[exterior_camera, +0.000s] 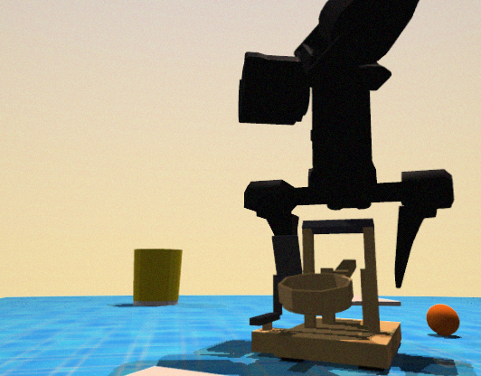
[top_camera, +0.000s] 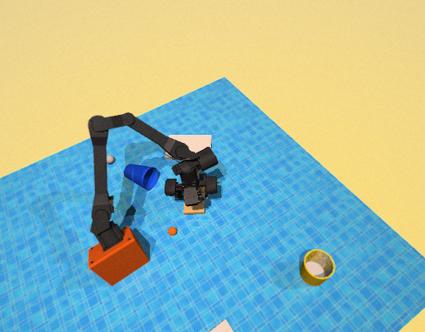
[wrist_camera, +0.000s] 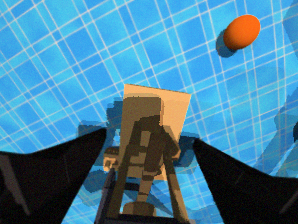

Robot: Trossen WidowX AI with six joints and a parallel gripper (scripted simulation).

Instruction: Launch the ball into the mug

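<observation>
The wooden catapult (top_camera: pixel 194 208) (exterior_camera: pixel 326 340) (wrist_camera: pixel 156 125) stands on the blue mat, and its bowl (exterior_camera: pixel 315 294) is empty. My gripper (top_camera: pixel 191 188) (exterior_camera: pixel 340 282) (wrist_camera: pixel 151 138) is open and empty. It hangs straight down over the catapult, with one finger on each side of the frame. The orange ball (top_camera: pixel 172 231) (exterior_camera: pixel 442 319) (wrist_camera: pixel 242 31) lies on the mat, apart from the catapult and towards the arm's base. The yellow mug (top_camera: pixel 318 267) (exterior_camera: pixel 157 276) stands upright, far off near the mat's front right edge.
A blue cup (top_camera: pixel 142 175) lies on its side left of the catapult. A small grey ball (top_camera: pixel 109 159) lies behind the cup. A white tile (top_camera: pixel 192 143) lies behind the catapult, and another white tile (top_camera: pixel 222 327) is at the front edge. The arm's orange base (top_camera: pixel 118 259) stands at the left.
</observation>
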